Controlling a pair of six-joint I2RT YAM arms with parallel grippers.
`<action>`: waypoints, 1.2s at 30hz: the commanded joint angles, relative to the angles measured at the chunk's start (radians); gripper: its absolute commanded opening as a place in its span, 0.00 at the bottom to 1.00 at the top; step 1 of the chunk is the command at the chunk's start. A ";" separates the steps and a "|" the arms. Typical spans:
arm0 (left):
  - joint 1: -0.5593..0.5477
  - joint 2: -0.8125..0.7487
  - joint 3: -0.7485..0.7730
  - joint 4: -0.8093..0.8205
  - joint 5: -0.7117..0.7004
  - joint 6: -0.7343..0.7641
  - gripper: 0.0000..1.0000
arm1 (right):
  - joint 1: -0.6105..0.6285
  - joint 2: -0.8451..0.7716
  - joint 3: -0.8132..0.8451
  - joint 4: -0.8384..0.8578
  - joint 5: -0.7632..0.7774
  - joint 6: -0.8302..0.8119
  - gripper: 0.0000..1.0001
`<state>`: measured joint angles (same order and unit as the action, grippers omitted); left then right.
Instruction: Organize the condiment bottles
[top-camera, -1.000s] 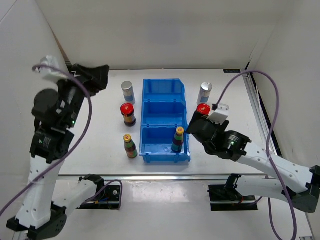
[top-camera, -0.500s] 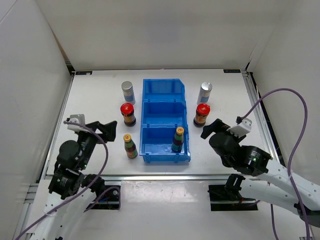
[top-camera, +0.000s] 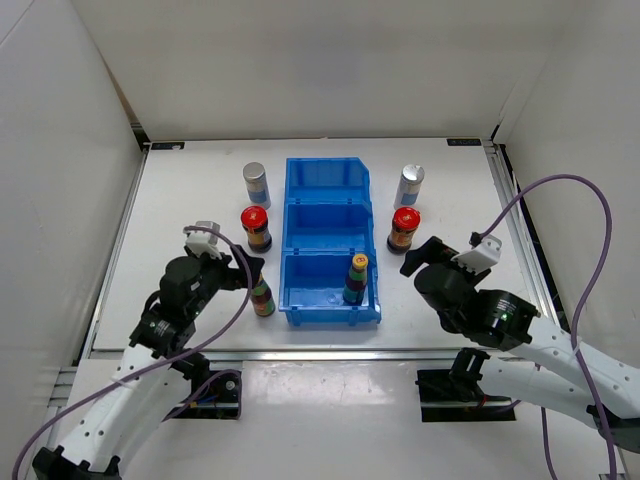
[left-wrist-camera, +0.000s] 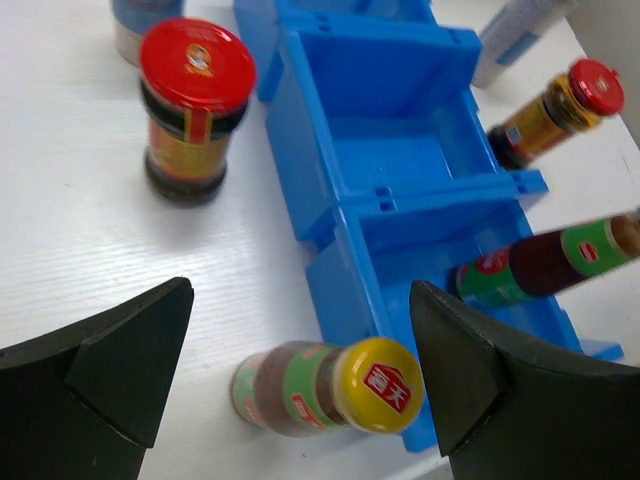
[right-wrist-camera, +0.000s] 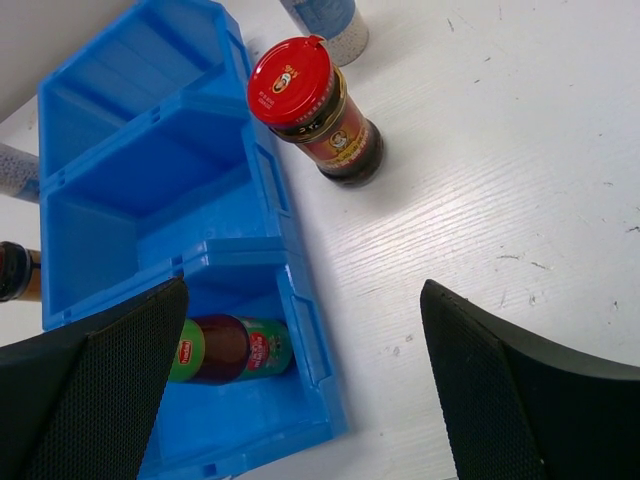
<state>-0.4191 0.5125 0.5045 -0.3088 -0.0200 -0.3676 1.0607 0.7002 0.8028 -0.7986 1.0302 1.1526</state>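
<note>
Six condiment bottles stand around a blue bin (top-camera: 330, 205). Silver-capped ones (top-camera: 256, 184) (top-camera: 409, 186) are at the back, red-capped ones (top-camera: 256, 228) (top-camera: 404, 229) beside the middle compartment. One yellow-capped bottle (top-camera: 356, 279) stands in the bin's near compartment, the other (top-camera: 263, 296) on the table left of it. My left gripper (top-camera: 245, 272) is open, low, its jaws straddling that bottle (left-wrist-camera: 330, 385) without touching. My right gripper (top-camera: 420, 256) is open and empty, right of the bin, just short of the red-capped bottle (right-wrist-camera: 310, 105).
The bin's back and middle compartments (right-wrist-camera: 150, 180) hold nothing. White walls close in the table on three sides. A metal rail (top-camera: 520, 215) runs along the right edge. Purple cables loop from both arms.
My left arm has dropped from high at the left and swung in to the yellow-capped bottle on the table. My right gripper pulled back from the right red-capped bottle, then held still.
</note>
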 joint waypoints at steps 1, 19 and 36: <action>-0.027 -0.022 -0.014 0.059 0.070 -0.011 1.00 | 0.002 -0.002 0.007 0.033 0.060 0.032 1.00; -0.174 0.101 0.005 0.017 -0.121 -0.010 1.00 | 0.002 0.007 -0.002 0.033 0.070 0.041 1.00; -0.366 0.224 -0.006 0.068 -0.497 -0.010 0.68 | -0.007 -0.022 -0.020 0.033 0.070 0.059 1.00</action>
<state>-0.7792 0.7364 0.4889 -0.2756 -0.4164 -0.3798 1.0584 0.6949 0.7868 -0.7853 1.0489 1.1790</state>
